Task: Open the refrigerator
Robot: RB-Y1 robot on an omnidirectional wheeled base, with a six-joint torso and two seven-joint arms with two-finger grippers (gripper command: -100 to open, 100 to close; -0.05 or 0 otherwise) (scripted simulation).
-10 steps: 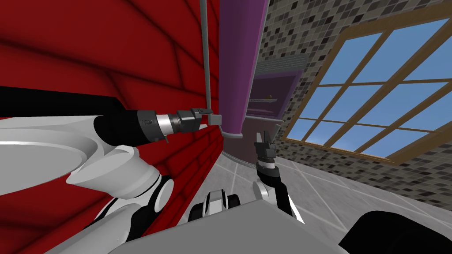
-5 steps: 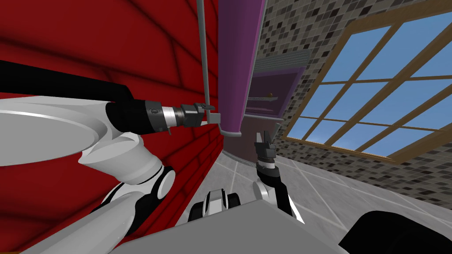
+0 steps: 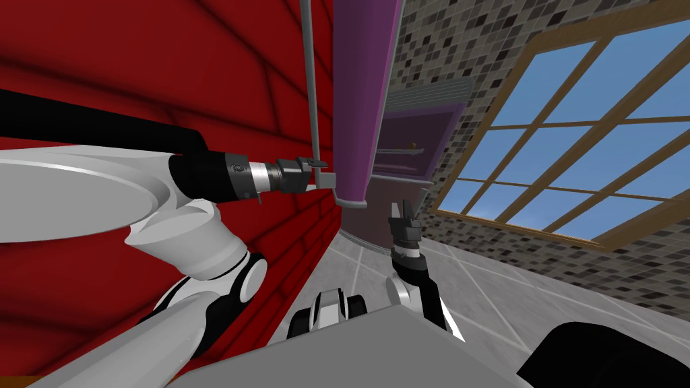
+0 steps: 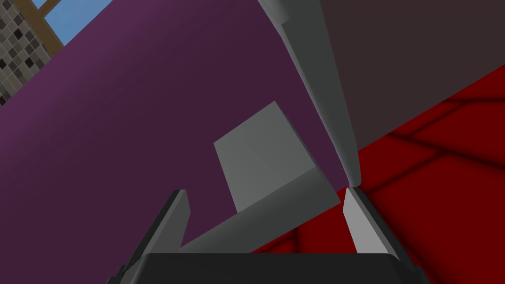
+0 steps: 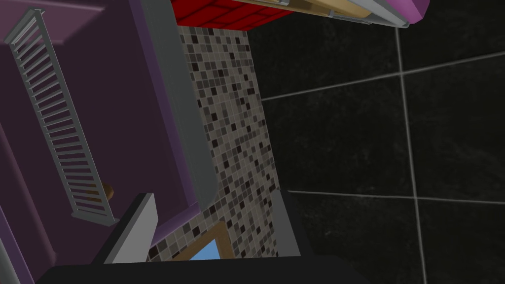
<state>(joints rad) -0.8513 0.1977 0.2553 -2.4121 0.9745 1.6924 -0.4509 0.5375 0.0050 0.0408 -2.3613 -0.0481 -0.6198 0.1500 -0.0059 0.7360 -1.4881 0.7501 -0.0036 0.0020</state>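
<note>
The left arm had drawn back slightly, and the tall purple refrigerator door (image 3: 364,101) had swung a touch wider, baring the wire shelf (image 3: 399,152) inside. The left gripper (image 3: 317,172) sat at the foot of the thin grey bar handle (image 3: 311,87).

In the left wrist view, its fingers stood apart, straddling the grey mounting block (image 4: 261,153), hooked rather than clamped.

In the right wrist view, the right gripper (image 5: 211,195) was spread and empty.

The opening looked partly done.

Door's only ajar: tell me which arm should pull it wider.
Left. Its gripper has open fingers on either side of the grey handle bracket on the purple refrigerator door. The right gripper is open, holding nothing, away from the handle.
</note>
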